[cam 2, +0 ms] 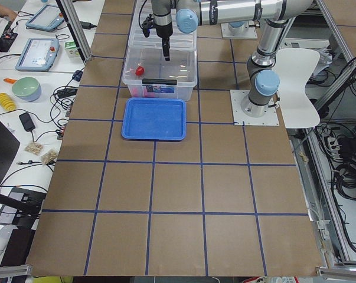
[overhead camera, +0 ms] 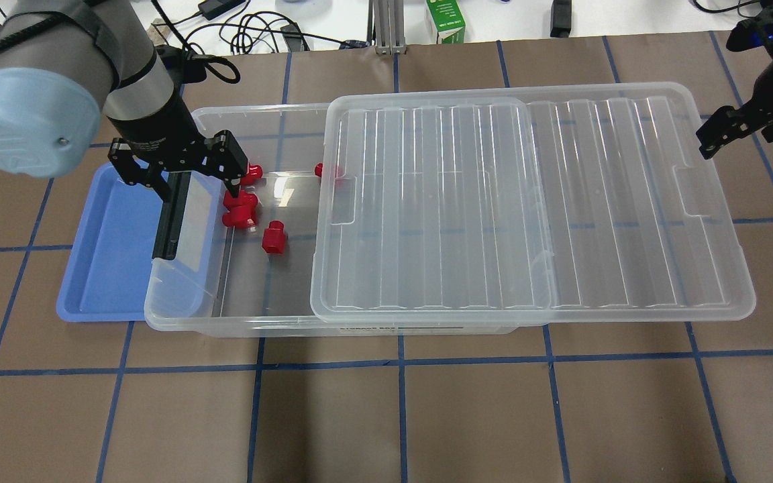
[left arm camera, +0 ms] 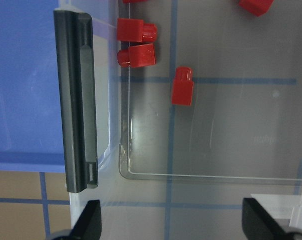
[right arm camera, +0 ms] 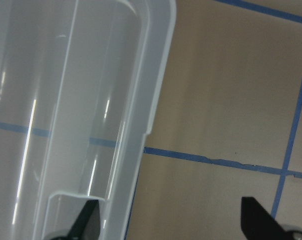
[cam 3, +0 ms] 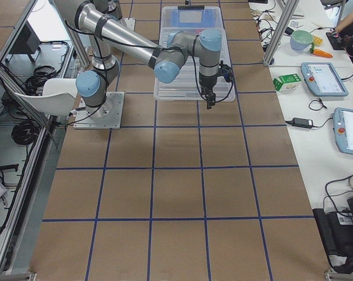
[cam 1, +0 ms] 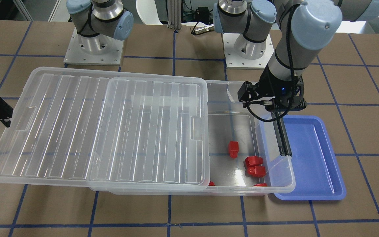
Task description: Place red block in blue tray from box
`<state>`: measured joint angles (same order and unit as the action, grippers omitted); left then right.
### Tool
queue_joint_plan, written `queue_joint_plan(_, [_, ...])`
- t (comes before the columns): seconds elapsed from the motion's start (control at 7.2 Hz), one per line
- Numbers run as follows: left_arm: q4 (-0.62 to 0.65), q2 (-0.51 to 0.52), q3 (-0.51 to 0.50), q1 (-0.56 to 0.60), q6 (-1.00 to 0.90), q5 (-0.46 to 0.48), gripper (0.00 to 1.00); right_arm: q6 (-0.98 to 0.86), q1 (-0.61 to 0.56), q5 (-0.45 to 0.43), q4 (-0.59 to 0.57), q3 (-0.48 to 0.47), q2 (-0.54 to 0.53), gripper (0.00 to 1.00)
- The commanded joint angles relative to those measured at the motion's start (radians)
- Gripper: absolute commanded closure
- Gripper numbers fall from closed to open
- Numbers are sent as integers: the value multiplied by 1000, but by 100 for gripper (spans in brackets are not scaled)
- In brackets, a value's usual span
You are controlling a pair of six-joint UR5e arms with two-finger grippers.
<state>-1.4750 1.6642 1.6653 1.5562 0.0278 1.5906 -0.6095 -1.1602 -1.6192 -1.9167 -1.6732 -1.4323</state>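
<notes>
Left fingers (left arm camera: 89,222) spread, brown blue-gridded table (overhead camera: 467,416), cluttered side bench (cam 2: 48,79)

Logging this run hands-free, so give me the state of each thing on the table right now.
box, uncovered at the blue tray's end
lid, slid partway off, resting on the box
red blocks, loose inside the box, none gripped
blue tray, empty
left gripper, open, empty, above the box's uncovered end
right gripper, open, empty, beside the lid

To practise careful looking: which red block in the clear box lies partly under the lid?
The red block at the lid's edge, half covered by it; all the others lie in the box's uncovered end.
</notes>
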Motion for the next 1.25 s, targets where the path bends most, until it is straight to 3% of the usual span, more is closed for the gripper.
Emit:
queue_joint_plan(0.0, [128, 51, 74, 2, -2, -3, 13, 32, -6, 2, 227, 137, -49, 0])
queue_joint_plan(0.28, [200, 98, 106, 2, 1, -7, 14, 42, -6, -2, 404, 211, -132, 0])
queue_joint_plan(0.69, [283, 178, 137, 2, 4, -66, 17, 147, -31, 7, 426, 207, -158, 0])
queue_joint_plan(1.11, [315, 247, 146, 2, 3, -69, 17, 466, -318, 12, 409, 207, -123, 0])
